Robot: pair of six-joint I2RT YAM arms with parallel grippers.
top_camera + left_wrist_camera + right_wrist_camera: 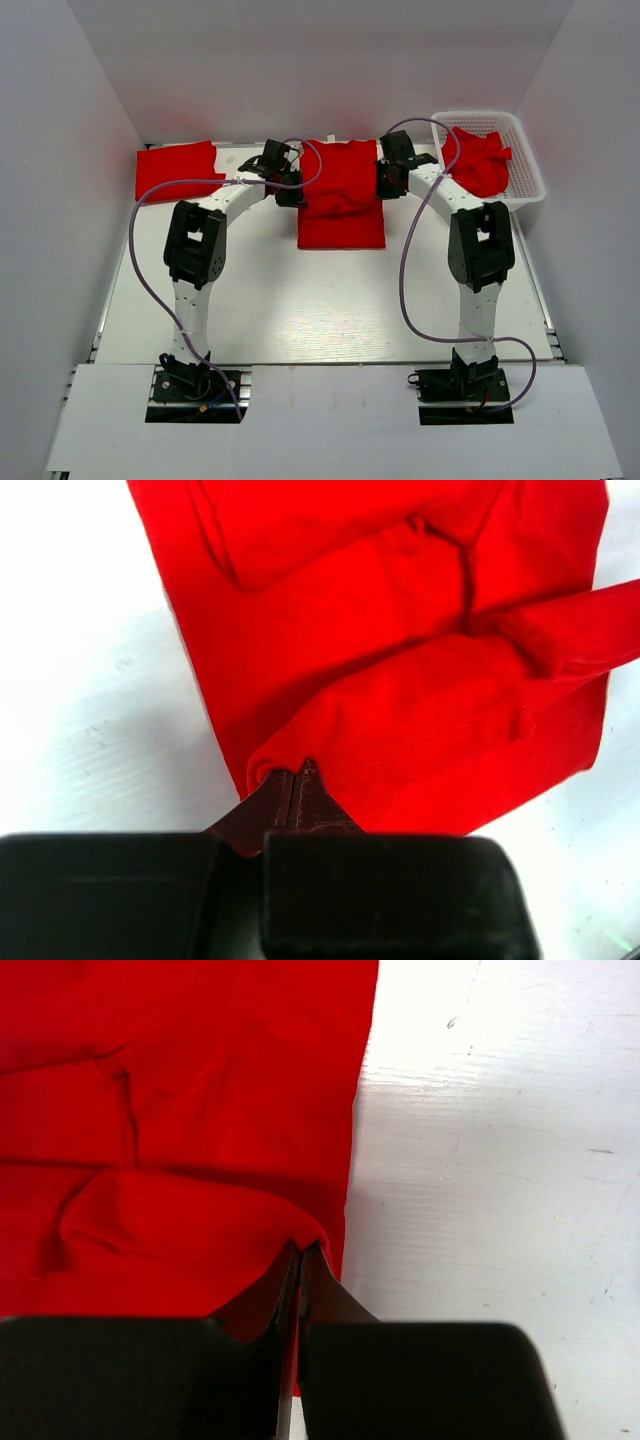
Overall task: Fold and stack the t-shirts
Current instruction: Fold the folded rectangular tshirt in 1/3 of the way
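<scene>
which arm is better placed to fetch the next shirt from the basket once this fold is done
Right, probably: the right tool, shut on the right edge of the middle shirt, sits just beside the basket. The left tool grips the opposite edge, farther from it.

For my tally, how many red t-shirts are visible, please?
3: folded red cloth t-shirt back left; centre t-shirt; crumpled t-shirt in white plastic basket. Others may hide beneath.

Left t-shirt (178, 166) at back left, middle t-shirt (342, 200) at back centre, third t-shirt (480, 162) in basket (527, 172), back right.
</scene>
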